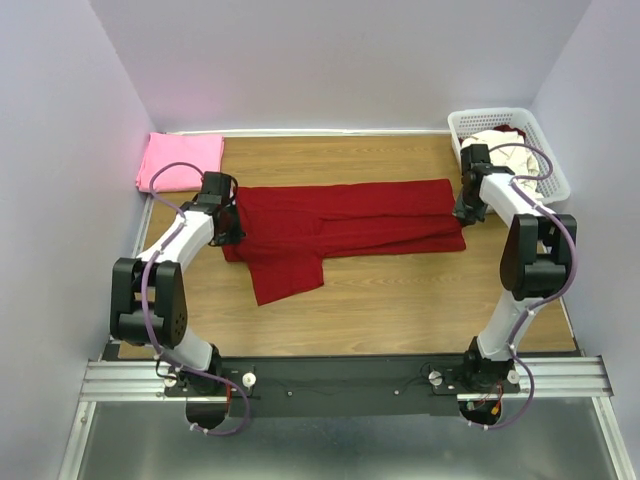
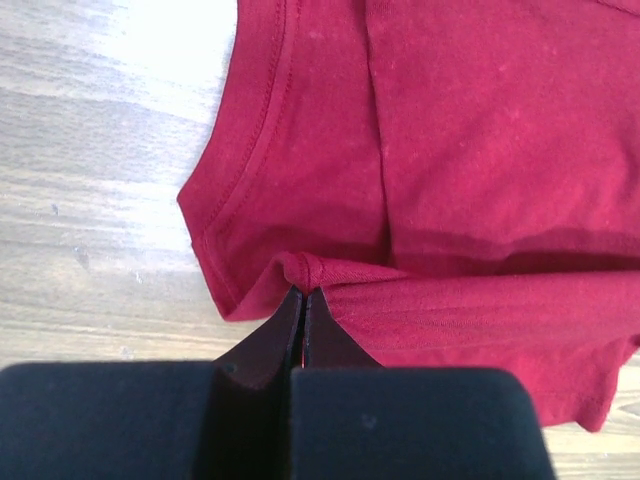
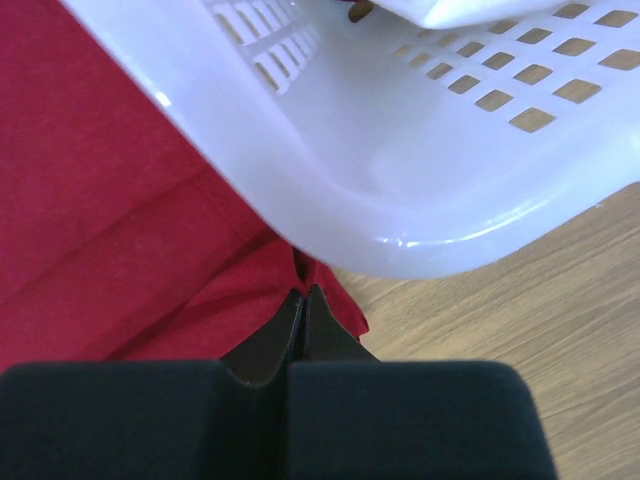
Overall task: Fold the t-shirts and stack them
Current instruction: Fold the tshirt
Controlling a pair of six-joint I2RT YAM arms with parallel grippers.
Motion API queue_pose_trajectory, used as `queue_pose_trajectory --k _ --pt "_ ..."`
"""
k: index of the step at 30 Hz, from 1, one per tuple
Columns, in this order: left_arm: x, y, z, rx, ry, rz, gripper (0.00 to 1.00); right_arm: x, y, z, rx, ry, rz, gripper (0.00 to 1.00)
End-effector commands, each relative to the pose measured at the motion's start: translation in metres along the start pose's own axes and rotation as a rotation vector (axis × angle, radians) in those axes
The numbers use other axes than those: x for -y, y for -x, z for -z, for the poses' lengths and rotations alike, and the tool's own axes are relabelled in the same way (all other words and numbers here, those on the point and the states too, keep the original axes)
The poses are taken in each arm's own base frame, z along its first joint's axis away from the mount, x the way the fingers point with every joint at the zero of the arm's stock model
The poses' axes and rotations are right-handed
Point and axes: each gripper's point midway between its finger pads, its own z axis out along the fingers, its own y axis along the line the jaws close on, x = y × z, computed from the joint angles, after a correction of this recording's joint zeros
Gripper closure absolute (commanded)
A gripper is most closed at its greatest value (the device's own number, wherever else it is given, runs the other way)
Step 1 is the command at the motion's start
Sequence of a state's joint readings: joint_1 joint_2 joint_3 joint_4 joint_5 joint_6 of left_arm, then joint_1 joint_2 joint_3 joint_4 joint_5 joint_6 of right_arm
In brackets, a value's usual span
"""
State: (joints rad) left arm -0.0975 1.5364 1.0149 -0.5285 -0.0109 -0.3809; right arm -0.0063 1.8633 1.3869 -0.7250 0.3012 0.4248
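left claw and right claw tight on pinches of the dark red t-shirt (opposite ends)

The dark red t-shirt ahead of the left gripper is soft, matt knit cloth with a double-stitched hem and faint lint specks. Beside that gripper the table looks like pale wood grain, smooth with a slight sheen. Just beyond the right gripper the basket is smooth, glossy white plastic. Both grippers' fingers look matt black.
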Motion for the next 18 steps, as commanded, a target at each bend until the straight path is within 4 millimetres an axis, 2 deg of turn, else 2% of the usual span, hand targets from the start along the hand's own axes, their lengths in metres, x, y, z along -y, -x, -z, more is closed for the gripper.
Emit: queue_pose_trajectory --k 1,3,4,5,6,7,8,9,11,12,15,18 --pt "-0.005 0.022 -0.003 0.064 0.033 -0.008 1.0 0.007 0.015 -0.006 0.051 -0.067 -0.007 0.99" --pt "-0.005 0.024 -0.004 0.069 0.03 -0.005 0.94 0.007 0.014 -0.007 0.05 -0.069 -0.006 0.95" --pt "-0.003 0.026 -0.004 0.074 0.026 -0.007 0.84 0.006 0.014 -0.008 0.048 -0.068 -0.005 0.92" --pt "-0.003 0.027 -0.004 0.076 0.023 -0.007 0.77 0.006 0.014 -0.008 0.047 -0.063 -0.004 0.89" --pt "-0.002 0.028 -0.003 0.081 0.021 -0.009 0.7 0.003 0.015 -0.006 0.046 -0.047 -0.003 0.81" --pt "-0.004 0.03 -0.001 0.085 0.03 -0.005 0.55 0.001 0.015 -0.003 0.049 -0.035 0.003 0.78" --pt "-0.003 0.032 0.004 0.101 0.028 -0.002 0.48 -0.001 0.016 0.0 0.051 -0.018 0.005 0.75" --pt "-0.004 0.035 0.008 0.116 0.034 0.003 0.41 -0.001 0.017 0.002 0.054 -0.011 0.005 0.65" --pt "-0.009 0.042 0.018 0.165 0.058 0.019 0.3 -0.003 0.022 0.013 0.075 0.016 0.006 0.58" --pt "-0.008 0.044 0.023 0.181 0.057 0.02 0.29 -0.012 0.02 0.02 0.085 0.036 0.028 0.55" --pt "-0.01 0.045 0.035 0.209 0.055 0.016 0.21 -0.019 0.019 0.039 0.112 0.081 0.041 0.39" --pt "-0.002 0.03 0.045 0.195 0.019 0.0 0.19 -0.024 0.013 0.059 0.141 0.114 0.057 0.3"
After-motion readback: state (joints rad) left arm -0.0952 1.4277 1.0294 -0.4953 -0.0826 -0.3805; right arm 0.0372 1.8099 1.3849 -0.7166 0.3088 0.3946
